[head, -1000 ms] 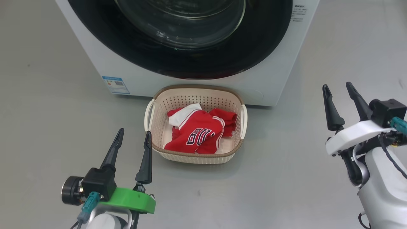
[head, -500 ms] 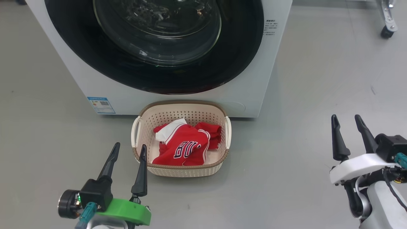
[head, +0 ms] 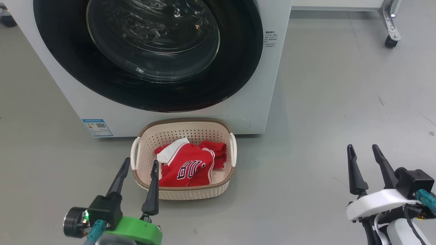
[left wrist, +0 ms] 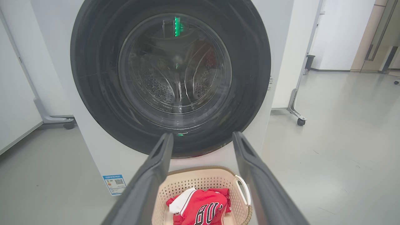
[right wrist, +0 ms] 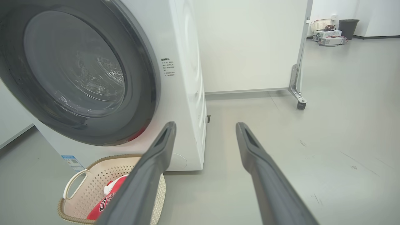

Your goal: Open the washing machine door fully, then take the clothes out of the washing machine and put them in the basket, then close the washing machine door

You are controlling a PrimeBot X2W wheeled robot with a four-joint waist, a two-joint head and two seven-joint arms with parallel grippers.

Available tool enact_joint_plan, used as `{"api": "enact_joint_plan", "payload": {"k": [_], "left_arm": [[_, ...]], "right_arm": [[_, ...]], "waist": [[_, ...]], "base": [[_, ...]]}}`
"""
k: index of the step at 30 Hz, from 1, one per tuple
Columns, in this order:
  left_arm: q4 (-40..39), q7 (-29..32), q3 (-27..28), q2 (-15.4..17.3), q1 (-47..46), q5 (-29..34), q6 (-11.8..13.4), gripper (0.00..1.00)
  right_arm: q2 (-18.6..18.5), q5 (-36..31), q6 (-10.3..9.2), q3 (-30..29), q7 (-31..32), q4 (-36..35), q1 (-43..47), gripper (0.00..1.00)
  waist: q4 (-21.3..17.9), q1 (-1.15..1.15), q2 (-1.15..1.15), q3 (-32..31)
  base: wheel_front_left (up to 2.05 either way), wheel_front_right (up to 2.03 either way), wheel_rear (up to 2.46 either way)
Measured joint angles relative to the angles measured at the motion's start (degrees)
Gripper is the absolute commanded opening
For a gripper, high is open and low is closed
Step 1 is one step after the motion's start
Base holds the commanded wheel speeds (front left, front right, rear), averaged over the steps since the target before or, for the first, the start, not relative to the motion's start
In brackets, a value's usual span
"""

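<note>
The clothes [head: 185,165] lie in the basket [head: 184,120] on the floor [head: 323,102] just in front of the washing machine [head: 245,112], under the shut washing machine door [head: 153,37], and the jaws of the left gripper [head: 141,160] and right gripper [head: 361,147] stand wide apart and empty.

The right gripper [right wrist: 205,125] rises from 6 o'clock, its two long dark jaws spread wide, grey floor [right wrist: 328,140] showing between them. From 9 to 11 o'clock stands the big white front-loading washing machine [right wrist: 187,78], its round black-rimmed glass door [right wrist: 140,78] closed. At 7 o'clock the cream perforated plastic basket [right wrist: 93,181] sits on the floor just before it, holding red white-trimmed jersey cloth [right wrist: 103,203] partly hidden by one jaw. A white wheeled partition [right wrist: 250,47] stands at 1 o'clock.
</note>
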Motion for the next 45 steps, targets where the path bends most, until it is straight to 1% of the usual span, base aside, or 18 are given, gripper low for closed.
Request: {"api": "enact_joint_plan", "payload": {"k": [5, 14, 16, 22, 25, 35, 37, 45], "left_arm": [[0.0, 0.0, -0.3, 0.0, 0.2, 0.0, 0.0, 1.00], [-0.1, 0.4, -0.2, 0.1, 0.8, 0.0, 0.0, 1.00], [-0.1, 0.4, -0.2, 0.1, 0.9, 0.0, 0.0, 1.00], [-0.3, 0.5, -0.2, 0.1, 1.0, 0.0, 0.0, 1.00], [-0.3, 0.5, -0.2, 0.1, 1.0, 0.0, 0.0, 1.00], [-0.7, 0.9, -0.2, 0.1, 1.0, 0.0, 0.0, 1.00], [-0.7, 0.9, -0.2, 0.1, 1.0, 0.0, 0.0, 1.00], [-0.9, 0.9, -0.3, 0.1, 1.0, 0.0, 0.0, 1.00]], "right_arm": [[0.4, 0.0, -0.92, -0.1, 0.0, -2.6, 2.1, 1.00], [0.5, -0.5, -1.52, -0.1, 0.0, -5.4, 5.4, 1.00], [0.4, -0.6, -1.92, -0.2, 0.0, -5.9, 5.8, 1.00], [0.3, -1.0, -2.03, -0.1, 0.0, -7.2, 7.0, 1.00], [0.3, -1.0, -2.42, -0.2, 0.0, -7.9, 7.6, 1.00], [0.3, -1.0, -2.53, -0.3, 0.0, -9.8, 8.8, 1.00], [0.2, -1.0, -2.93, -0.3, 0.0, -10.1, 9.1, 1.00], [0.2, -1.0, -3.03, -0.3, 0.6, -11.2, 9.7, 1.00]], "waist": [[-0.3, 0.00, 0.00, -0.3], [-0.6, 0.00, 0.00, -0.7], [-0.6, 0.00, 0.00, -0.8], [-0.4, 0.00, 0.00, -0.7], [-0.3, 0.00, 0.00, -0.7], [-0.2, 0.00, 0.00, -0.6], [-0.2, 0.00, 0.00, -0.6], [0.0, 0.00, 0.00, -0.4]], "base": [[0.00, 0.00, 0.00], [0.00, 0.00, 0.00], [0.00, 0.00, 0.00], [0.00, 0.00, 0.00], [0.00, 0.00, 0.00], [0.00, 0.00, 0.00], [0.00, 0.00, 0.00], [0.00, 0.00, 0.00]]}}
